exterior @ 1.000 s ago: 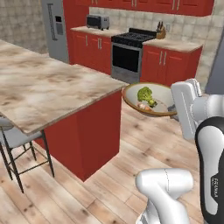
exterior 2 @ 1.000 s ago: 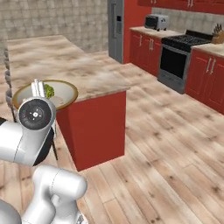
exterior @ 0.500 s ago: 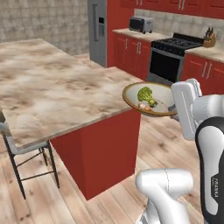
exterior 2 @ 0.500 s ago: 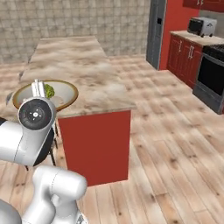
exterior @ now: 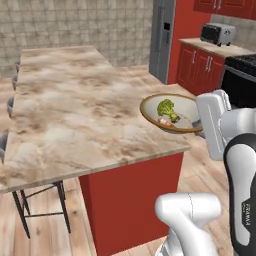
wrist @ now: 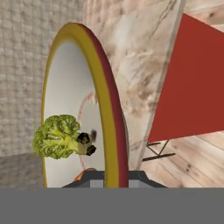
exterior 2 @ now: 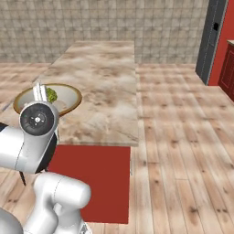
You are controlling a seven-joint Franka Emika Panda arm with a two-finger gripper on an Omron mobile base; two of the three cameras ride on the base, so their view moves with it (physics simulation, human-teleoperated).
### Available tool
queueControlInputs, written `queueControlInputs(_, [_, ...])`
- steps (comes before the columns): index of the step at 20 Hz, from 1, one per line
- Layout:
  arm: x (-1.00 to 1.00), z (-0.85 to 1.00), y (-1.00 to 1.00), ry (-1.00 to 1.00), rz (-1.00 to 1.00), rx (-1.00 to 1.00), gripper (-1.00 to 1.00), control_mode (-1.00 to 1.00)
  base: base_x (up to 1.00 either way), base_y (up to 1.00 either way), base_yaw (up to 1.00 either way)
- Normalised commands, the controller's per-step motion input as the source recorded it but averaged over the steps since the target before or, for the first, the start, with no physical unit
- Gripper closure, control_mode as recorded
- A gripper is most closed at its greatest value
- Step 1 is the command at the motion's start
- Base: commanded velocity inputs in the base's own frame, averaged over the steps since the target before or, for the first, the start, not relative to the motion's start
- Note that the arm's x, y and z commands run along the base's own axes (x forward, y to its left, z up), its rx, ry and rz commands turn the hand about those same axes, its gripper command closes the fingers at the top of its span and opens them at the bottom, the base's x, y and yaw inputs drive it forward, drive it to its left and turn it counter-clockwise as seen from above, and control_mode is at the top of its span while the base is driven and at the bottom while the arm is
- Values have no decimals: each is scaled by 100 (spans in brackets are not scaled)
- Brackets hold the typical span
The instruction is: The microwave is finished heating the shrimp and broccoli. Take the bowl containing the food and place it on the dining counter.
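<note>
- The gripper (wrist: 111,177) is pinched almost fully closed on the near rim of the bowl (exterior: 172,114); in the hand view the rim runs straight down between the 2 finger tips.
- The bowl hangs in the air off the corner of the dining counter (exterior: 80,125), carried by that 1 edge, and is not yet set on the stone top.
- In the left base view the broccoli (exterior: 166,108) sits in the bowl with the shrimp (exterior: 165,121) just beside it, toward the lower edge.
- Risk 1: an edge grip leaves the bowl's weight hanging out from the fingers, so a jolt from the base or arm could let it rotate in the jaws or slip out.
- Risk 2: the bowl looks slightly tilted in the left base view; more tilt could roll the food over the rim.
- Risk 3: the counter corner lies close to the bowl, so lowering before the bowl is well over the top could knock its underside on the edge.
- Risk 4: releasing too near the edge could leave the bowl overhanging and ready to tip to the wooden floor (exterior 2: 183,151).
</note>
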Motion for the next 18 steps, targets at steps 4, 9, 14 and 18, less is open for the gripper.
queueControlInputs(4, [50, -3, -9, 17, 15, 0, 100, -100, 50, -16, 18])
queueControlInputs(9, [100, -40, 1, 39, 8, -5, 100, -100, 0, 0, 0])
queueControlInputs(14, [100, -59, 5, 11, 3, -4, 100, -100, 0, 0, 0])
queueControlInputs(18, [100, -81, 0, -5, 4, 0, 100, -100, 0, 0, 0])
